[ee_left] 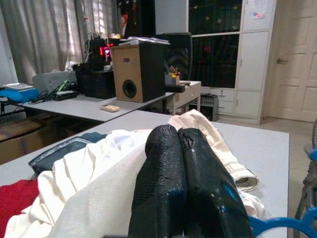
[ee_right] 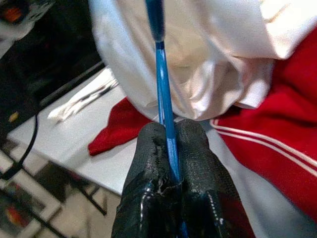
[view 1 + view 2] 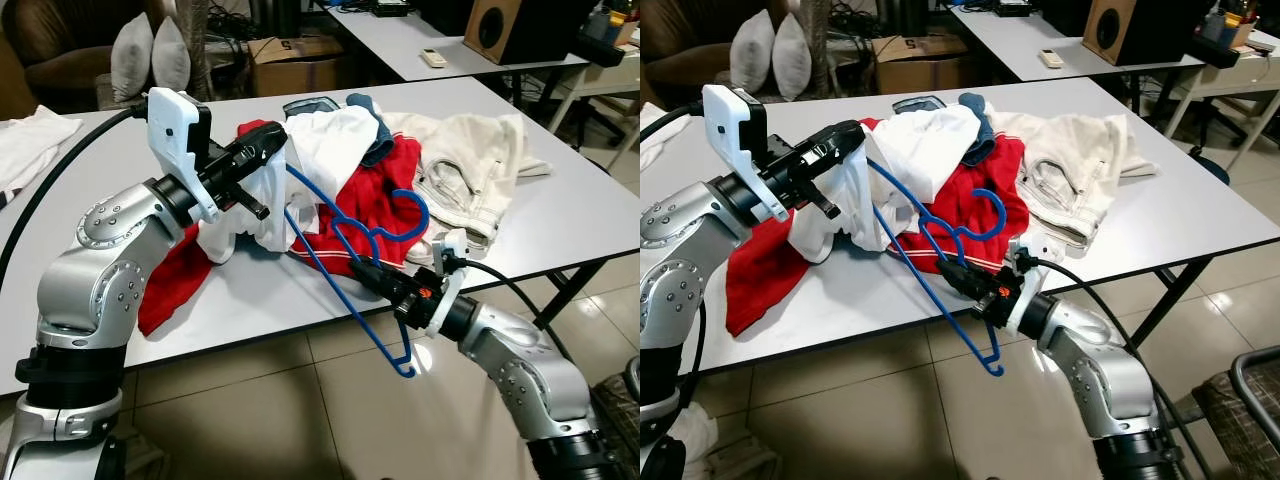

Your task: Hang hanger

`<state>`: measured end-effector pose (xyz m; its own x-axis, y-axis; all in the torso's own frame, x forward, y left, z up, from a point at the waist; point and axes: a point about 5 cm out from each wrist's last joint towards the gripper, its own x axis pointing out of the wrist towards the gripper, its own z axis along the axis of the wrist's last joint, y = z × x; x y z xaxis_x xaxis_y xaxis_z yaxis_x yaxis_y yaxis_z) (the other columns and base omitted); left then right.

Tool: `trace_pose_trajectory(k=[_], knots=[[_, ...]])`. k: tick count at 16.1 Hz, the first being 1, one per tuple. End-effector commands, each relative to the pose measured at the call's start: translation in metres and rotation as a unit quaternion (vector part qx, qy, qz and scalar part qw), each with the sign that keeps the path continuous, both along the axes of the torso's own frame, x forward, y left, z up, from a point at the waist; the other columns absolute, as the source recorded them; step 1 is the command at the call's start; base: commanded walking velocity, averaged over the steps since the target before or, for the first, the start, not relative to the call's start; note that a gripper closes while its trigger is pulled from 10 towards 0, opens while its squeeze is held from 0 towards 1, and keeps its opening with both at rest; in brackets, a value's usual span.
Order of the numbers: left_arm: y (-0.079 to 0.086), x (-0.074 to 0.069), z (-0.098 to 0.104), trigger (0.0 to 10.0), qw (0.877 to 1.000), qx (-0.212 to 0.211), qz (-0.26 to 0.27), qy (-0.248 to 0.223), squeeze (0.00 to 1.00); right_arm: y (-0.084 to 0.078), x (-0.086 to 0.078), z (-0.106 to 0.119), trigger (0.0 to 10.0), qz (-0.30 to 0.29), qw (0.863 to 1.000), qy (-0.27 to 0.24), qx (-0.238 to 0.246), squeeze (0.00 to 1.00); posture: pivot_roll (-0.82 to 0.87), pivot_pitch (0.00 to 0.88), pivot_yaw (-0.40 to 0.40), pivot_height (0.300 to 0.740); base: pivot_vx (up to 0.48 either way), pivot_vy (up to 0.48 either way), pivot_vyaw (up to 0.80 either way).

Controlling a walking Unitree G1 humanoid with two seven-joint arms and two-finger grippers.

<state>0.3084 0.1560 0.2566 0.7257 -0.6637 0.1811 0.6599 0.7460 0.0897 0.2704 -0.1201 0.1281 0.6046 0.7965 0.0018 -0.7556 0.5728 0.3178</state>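
A blue plastic hanger (image 3: 345,290) slants over the table's front edge. Its upper end goes into a white shirt (image 3: 330,135), its hook (image 3: 412,215) curls above a red garment (image 3: 375,190), and its lower corner (image 3: 404,368) hangs below the tabletop. My right gripper (image 3: 366,268) is shut on the hanger's bar, seen close up in the right wrist view (image 2: 169,130). My left gripper (image 3: 268,146) is raised above the table and shut on the white shirt, holding it lifted; its fingers (image 1: 163,163) are pressed together over the cloth.
The white table (image 3: 580,210) also carries cream trousers (image 3: 470,160) and a dark blue garment (image 3: 375,130). Behind stand a cardboard box (image 3: 295,65), two grey pillows (image 3: 150,55), and a second table with a remote (image 3: 433,57) and a speaker (image 3: 500,28).
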Motion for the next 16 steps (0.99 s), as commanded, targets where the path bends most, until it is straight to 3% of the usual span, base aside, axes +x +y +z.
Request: trace_pose_trajectory(k=[1, 7, 12, 16], knots=[[0.000, 0.000, 0.001, 0.0, 1.000, 0.003, 0.009, -0.006, 0.00, -0.003, 0.000, 0.000, 10.0, -0.018, 1.000, 0.015, 0.016, 0.00, -0.02, 0.000, 0.011, 0.740, 0.000, 0.000, 0.00], [0.006, -0.005, -0.004, 0.0, 0.999, 0.005, 0.036, -0.003, 0.00, -0.001, -0.012, -0.005, 10.0, -0.057, 0.988, 0.090, 0.109, 0.00, -0.01, 0.000, -0.018, 0.740, 0.000, 0.000, 0.00], [0.003, -0.012, -0.001, 0.0, 1.000, 0.008, 0.007, -0.007, 0.00, -0.006, 0.002, -0.017, 10.0, -0.071, 0.977, 0.158, 0.123, 0.00, -0.01, 0.000, -0.027, 0.740, 0.000, 0.000, 0.00], [0.001, -0.021, 0.001, 0.0, 1.000, 0.007, -0.017, -0.012, 0.00, -0.008, 0.008, -0.019, 10.0, -0.078, 0.975, 0.175, 0.113, 0.00, 0.00, 0.000, -0.040, 0.740, 0.000, 0.000, 0.00]])
